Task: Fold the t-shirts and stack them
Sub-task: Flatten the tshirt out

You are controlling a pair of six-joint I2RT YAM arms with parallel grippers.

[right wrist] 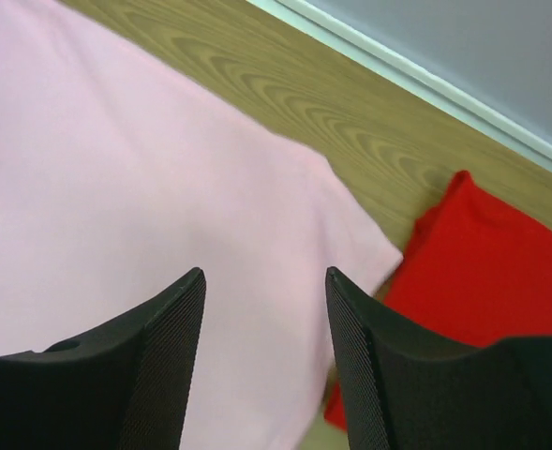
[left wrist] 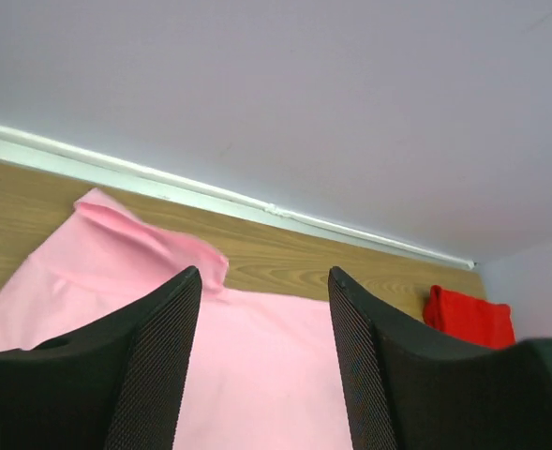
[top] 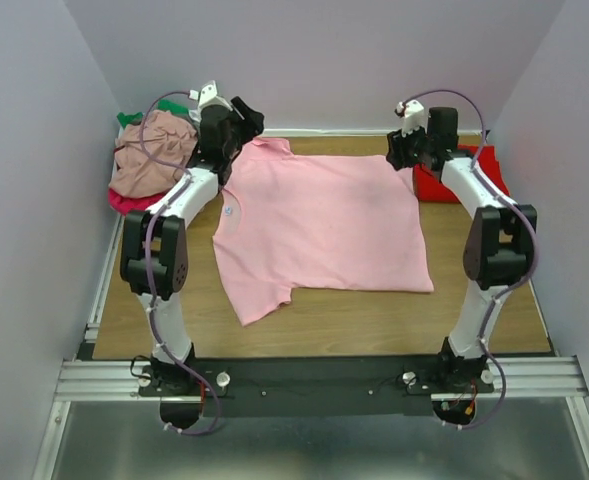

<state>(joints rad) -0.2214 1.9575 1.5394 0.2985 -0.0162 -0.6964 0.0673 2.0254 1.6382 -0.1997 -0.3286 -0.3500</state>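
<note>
— Pink t-shirt (top: 319, 225) spread flat on the table (top: 374, 310). The left gripper (left wrist: 264, 281) is over its far sleeve and the right gripper (right wrist: 264, 281) over its far hem corner, both agape and empty.
— Trouble? The red t-shirt (right wrist: 472, 253) sits just beside that corner. A sloppy pinch might snag both.

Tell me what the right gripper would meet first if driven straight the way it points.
Probably the pink t-shirt, near its corner: its cloth fills the gap in the open right gripper. The red t-shirt lies just beside that line. Depth is unclear.
</note>
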